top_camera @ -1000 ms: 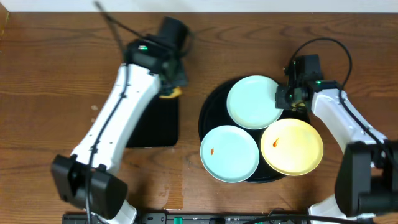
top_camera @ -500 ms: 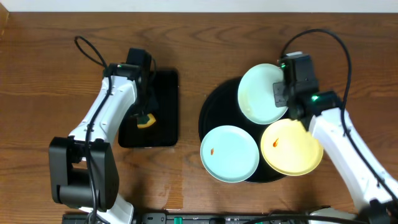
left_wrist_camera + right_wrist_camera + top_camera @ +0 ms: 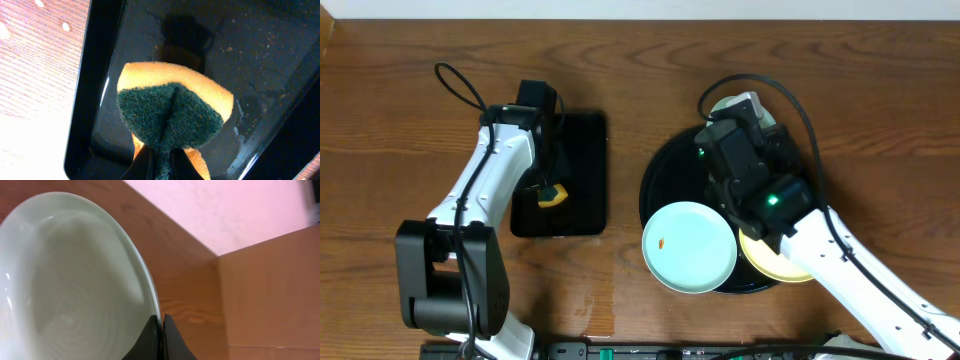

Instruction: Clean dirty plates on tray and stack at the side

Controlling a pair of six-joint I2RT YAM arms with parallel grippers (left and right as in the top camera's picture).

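On the left, the left claw (image 3: 160, 161) is pinched shut on a folded sponge (image 3: 170, 112), green side facing the wrist camera. It has come down from the far edge of the small tray (image 3: 585, 150) and now hangs over the middle of it; whether the sponge touches the wet black floor I cannot tell. Further right, the round tray (image 3: 665, 180) has lost one of its three plates: the back spot where a mint plate lay flat a second ago is bare. The spotted plate (image 3: 688, 247) sits unmoved at the tray's front left, overhanging the rim toward the worktop (image 3: 400, 100). The right claw (image 3: 161, 330) is closed thin on the rim of the lifted plate (image 3: 75, 280), which has been raised and tipped steeply, so that from above it is almost hidden under the arm. The yellow plate (image 3: 772, 268) stays at the front right, mostly covered by that arm. By my reading, cleaning is about to begin: one plate is up and gripped, the sponge is ready, but the two are well apart and nothing is stacked yet.
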